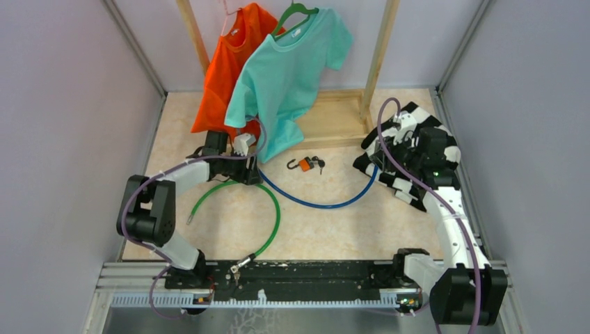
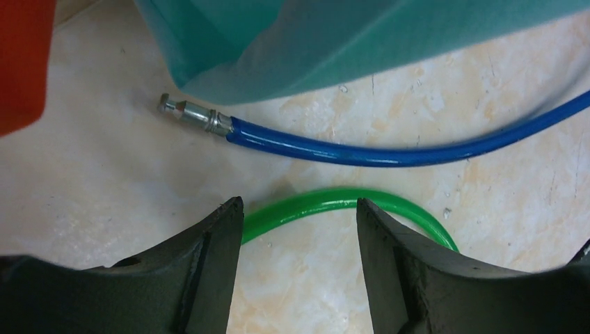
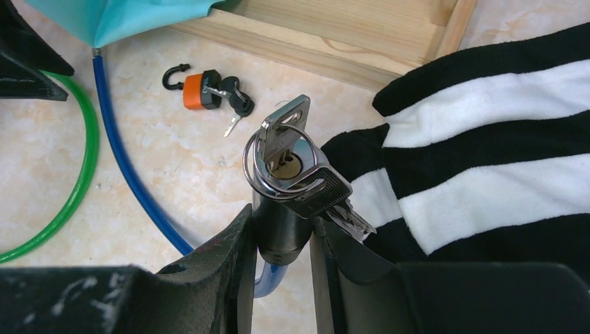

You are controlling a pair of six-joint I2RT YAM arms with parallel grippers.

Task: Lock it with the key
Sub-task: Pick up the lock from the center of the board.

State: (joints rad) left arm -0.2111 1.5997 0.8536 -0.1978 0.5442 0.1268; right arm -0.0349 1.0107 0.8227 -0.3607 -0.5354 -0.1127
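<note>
Left hand [image 2: 298,207] was seen released, hovering low: the blue cable's pin [image 2: 191,115] was laid just ahead, leftward, long axis crosswise. The lock barrel [image 3: 278,209], key [image 3: 284,125] inserted, was gripped by the right hand [image 3: 282,224], well apart across the bench [image 1: 327,223].

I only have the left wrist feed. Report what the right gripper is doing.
Observer: The right gripper is shut on the black lock barrel of the blue cable.
Operator: Confirm the key's position.
Observer: A key sits in the barrel's face, with a second one hanging from its ring.
Operator: Say what's beside it.
Observer: A black-and-white striped cloth.
Operator: List any other lock.
Observer: A small orange padlock lies on the table, left of that cloth.
</note>
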